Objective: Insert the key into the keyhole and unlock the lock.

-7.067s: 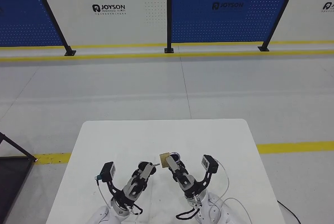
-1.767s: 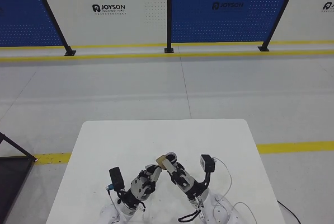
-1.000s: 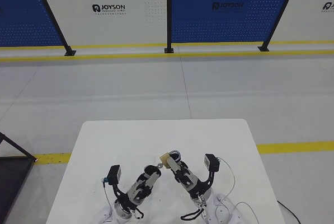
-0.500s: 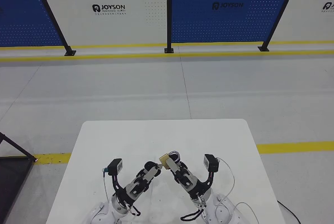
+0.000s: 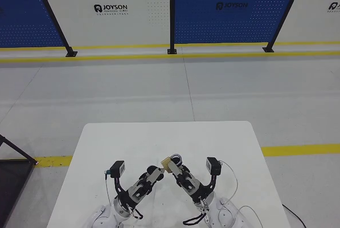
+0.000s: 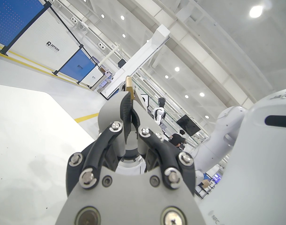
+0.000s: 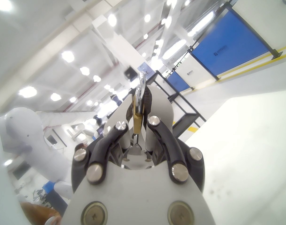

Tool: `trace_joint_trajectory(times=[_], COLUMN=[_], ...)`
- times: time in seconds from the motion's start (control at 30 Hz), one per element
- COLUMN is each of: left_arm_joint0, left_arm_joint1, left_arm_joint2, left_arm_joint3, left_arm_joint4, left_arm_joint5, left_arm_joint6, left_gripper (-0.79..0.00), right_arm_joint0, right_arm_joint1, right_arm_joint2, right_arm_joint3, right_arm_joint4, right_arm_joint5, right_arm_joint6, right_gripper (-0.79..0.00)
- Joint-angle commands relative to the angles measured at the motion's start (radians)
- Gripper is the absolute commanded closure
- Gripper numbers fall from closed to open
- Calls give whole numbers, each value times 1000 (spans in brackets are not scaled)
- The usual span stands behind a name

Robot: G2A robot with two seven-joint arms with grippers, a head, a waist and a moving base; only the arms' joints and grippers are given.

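Closing in since before, the left gripper [image 6: 130, 98], pinched shut on the thin gold metal key [image 6: 128, 86], is right up against the small gold padlock [image 7: 137, 118] held tight by the right gripper [image 7: 144, 97] above the white table [image 5: 130, 137] (pushing in looks already done).

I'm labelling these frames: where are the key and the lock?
key [image 6: 130, 89], left wrist view, on its protruding brass end.
lock [image 7: 137, 121], right wrist view, on its brass body below the shackle.

My key [image 6: 129, 87] sits just left of my lock [image 5: 166, 163], both above the near edge of the table [image 5: 215, 137].
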State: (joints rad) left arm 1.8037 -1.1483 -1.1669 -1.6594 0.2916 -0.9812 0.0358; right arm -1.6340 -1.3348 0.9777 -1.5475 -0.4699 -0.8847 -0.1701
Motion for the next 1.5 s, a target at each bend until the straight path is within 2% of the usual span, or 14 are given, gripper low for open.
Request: trace_joint_trajectory(times=[0.0, 0.1, 0.23, 0.43, 0.63, 0.8, 1.07, 1.27, 1.47], left_arm_joint0=[1, 2, 3, 1, 0, -4, -6, 1, 17], left_arm_joint1=[-1, -1, -3, -5, -6, -7, -8, -12, -22], left_arm_joint2=[-1, -1, 0, 3, 5, 7, 5, -15, -30], left_arm_joint3=[-1, -1, 0, 5, 9, 12, 8, -8, -24], left_arm_joint4=[7, 13, 17, 17, 18, 19, 34, 120, 275], left_arm_joint5=[3, 6, 9, 10, 7, 11, 24, 44, 76], left_arm_joint6=[2, 4, 10, 12, 8, 3, 4, 54, 162], left_gripper=[0, 0, -55, -74, -68, 0, 0, 0, 0], right_arm_joint0=[0, 0, 0, 0, 0, 1, 0, -1, -2], right_arm_joint1=[0, 0, 0, 0, 0, 0, 0, 1, 2], right_arm_joint2=[0, 0, -1, -1, -2, -3, -6, -6, -6], right_arm_joint3=[0, -1, -1, -2, -1, 0, -1, -3, -6], right_arm_joint4=[0, -2, -3, -2, -3, -4, -9, -12, -12], right_arm_joint5=[1, 3, 3, 7, 8, 8, 11, 14, 15], right_arm_joint6=[0, -1, -2, -4, -6, -7, -1, 1, 2], right_gripper=[0, 0, 0, 0, 0, 0, 0, 0, 0])
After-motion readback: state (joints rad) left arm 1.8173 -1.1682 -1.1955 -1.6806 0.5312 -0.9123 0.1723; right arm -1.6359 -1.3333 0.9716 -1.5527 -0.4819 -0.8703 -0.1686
